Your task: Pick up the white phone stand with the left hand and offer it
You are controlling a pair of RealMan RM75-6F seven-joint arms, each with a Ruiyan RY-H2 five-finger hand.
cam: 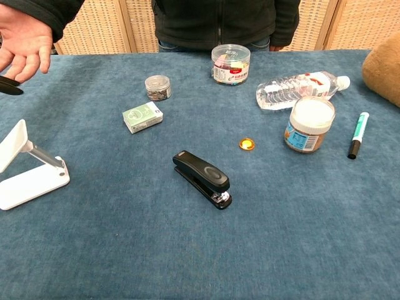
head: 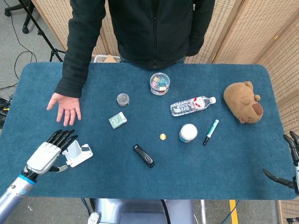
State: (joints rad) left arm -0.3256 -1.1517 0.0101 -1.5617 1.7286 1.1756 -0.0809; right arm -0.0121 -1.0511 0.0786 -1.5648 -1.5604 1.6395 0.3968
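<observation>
The white phone stand (head: 78, 153) sits folded open on the blue table (head: 224, 163) near the front left; the chest view shows the stand (cam: 28, 170) at the left edge. My left hand (head: 48, 152) lies just left of the stand, fingers spread and dark fingertips by its upright plate, holding nothing. In the chest view only one dark fingertip (cam: 10, 86) of it shows. My right hand (head: 292, 148) hangs off the table's right edge with fingers apart and empty. The person's open hand (head: 65, 106) rests palm-up just beyond the stand.
A black stapler (head: 144, 155), green box (head: 117, 120), small tin (head: 123, 99), clip jar (head: 160, 83), water bottle (head: 191, 106), white-lidded jar (head: 188, 133), marker (head: 210, 131), orange cap (head: 162, 136) and plush bear (head: 243, 101) are spread over the table. The person stands at the far edge.
</observation>
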